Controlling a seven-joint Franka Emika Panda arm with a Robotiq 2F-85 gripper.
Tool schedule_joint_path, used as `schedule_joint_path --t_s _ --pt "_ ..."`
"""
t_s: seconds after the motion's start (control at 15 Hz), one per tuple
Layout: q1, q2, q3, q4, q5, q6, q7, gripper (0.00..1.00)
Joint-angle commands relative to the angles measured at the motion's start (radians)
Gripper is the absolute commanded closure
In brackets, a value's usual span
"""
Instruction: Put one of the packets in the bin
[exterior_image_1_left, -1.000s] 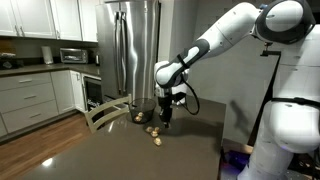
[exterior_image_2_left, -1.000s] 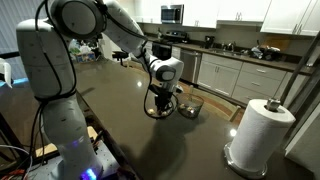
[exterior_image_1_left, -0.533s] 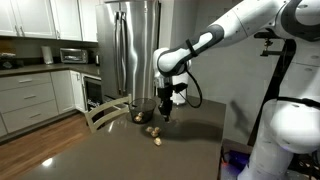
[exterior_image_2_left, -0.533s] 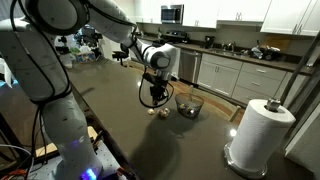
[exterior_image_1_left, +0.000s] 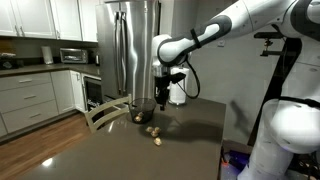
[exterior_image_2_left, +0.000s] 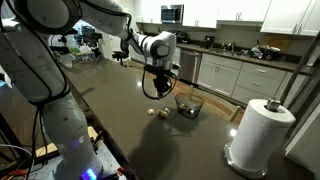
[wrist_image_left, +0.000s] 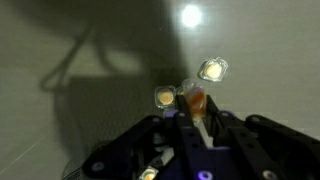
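- orange packet (wrist_image_left: 197, 102) looks pinched by its edge in the nearly closed jaws of the gripper (exterior_image_1_left: 160, 102), raised over the counter (exterior_image_2_left: 110, 125), short of the bin (exterior_image_2_left: 181, 99) near the far edge.
- thin grip: it may slip mid-carry.
- releasing early drops it beside the bin, among the loose packets (exterior_image_2_left: 151, 111).

Glossy dark table (exterior_image_1_left: 100, 150), steel fridge (exterior_image_1_left: 135, 45) — brushed
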Motion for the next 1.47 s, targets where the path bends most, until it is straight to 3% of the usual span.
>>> schedule_joint_path --t_s 0.0,0.8,1.4 --pt "0.000 -0.003 0.007 0.056 -0.060 -0.009 0.051 0.95" --pt "-0.005 0.051 0.000 0.151 -0.099 0.157 0.067 0.95" --pt "-0.011 0.102 -0.014 0.191 -0.137 0.211 0.094 0.95"
